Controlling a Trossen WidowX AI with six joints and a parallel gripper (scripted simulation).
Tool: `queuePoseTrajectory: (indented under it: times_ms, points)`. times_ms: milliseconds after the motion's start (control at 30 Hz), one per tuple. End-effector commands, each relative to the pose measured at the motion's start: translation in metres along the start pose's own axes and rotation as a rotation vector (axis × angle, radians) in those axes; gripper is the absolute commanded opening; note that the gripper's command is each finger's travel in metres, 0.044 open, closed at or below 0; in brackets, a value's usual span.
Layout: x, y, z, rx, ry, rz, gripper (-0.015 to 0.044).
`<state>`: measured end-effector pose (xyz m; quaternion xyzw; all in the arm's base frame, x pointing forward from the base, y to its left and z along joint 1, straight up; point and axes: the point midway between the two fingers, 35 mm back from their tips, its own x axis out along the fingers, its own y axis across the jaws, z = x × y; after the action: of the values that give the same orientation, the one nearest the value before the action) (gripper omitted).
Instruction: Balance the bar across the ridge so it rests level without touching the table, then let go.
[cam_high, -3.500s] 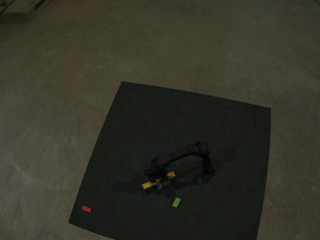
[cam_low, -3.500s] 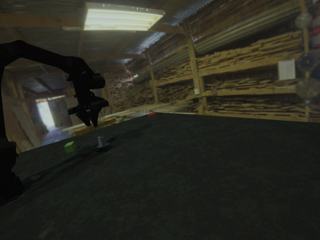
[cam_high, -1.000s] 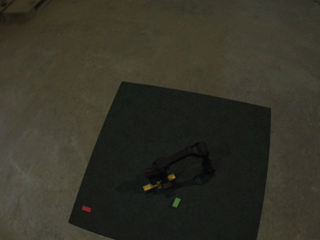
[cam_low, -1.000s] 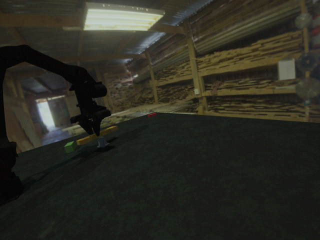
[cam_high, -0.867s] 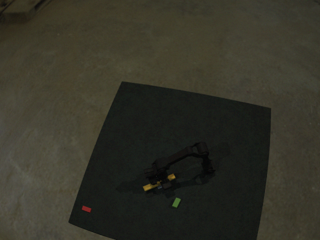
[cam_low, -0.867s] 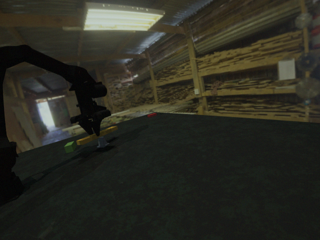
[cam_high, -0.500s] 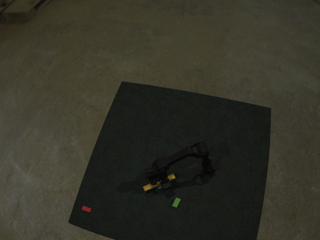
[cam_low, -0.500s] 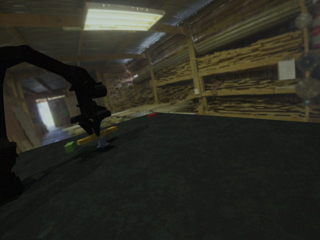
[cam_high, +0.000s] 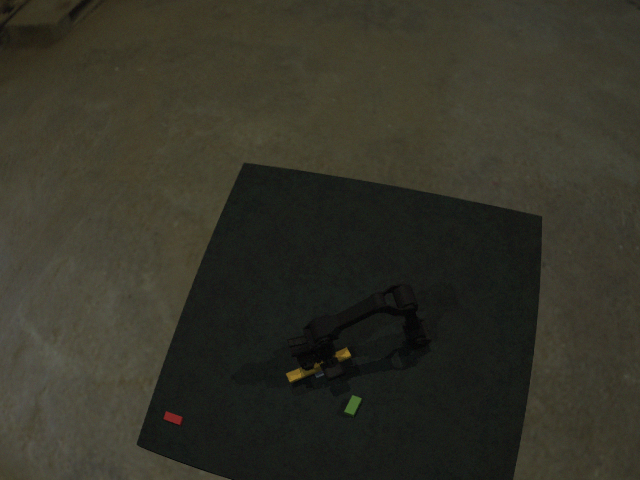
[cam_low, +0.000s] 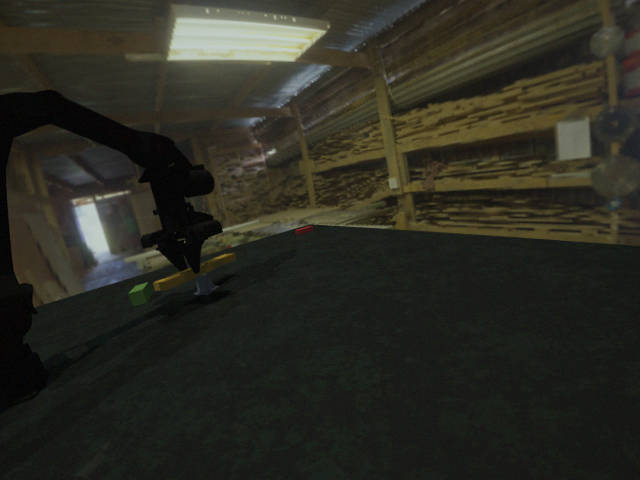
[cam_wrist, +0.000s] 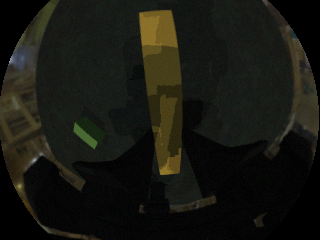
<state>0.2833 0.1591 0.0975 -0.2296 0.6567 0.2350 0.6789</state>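
Observation:
A yellow bar lies across a small grey ridge on the dark table. In the exterior view the bar slopes a little, its near left end lower, and it is clear of the table. My gripper comes down from above and is shut on the bar near its middle, right over the ridge. In the wrist view the bar runs straight away from the fingers.
A green block lies on the table near the bar. A flat red block lies near a table corner. The arm's base stands to the right of the bar in the top view.

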Motion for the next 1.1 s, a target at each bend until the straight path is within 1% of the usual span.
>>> queuePoseTrajectory:
  times_ms: [0,1067]
  points:
    - [0.0007,-0.0004,0.0004,0.005,-0.001,-0.002,0.0000]
    - [0.0034,-0.0003,-0.0002,0.005,-0.001,-0.002,0.0000]
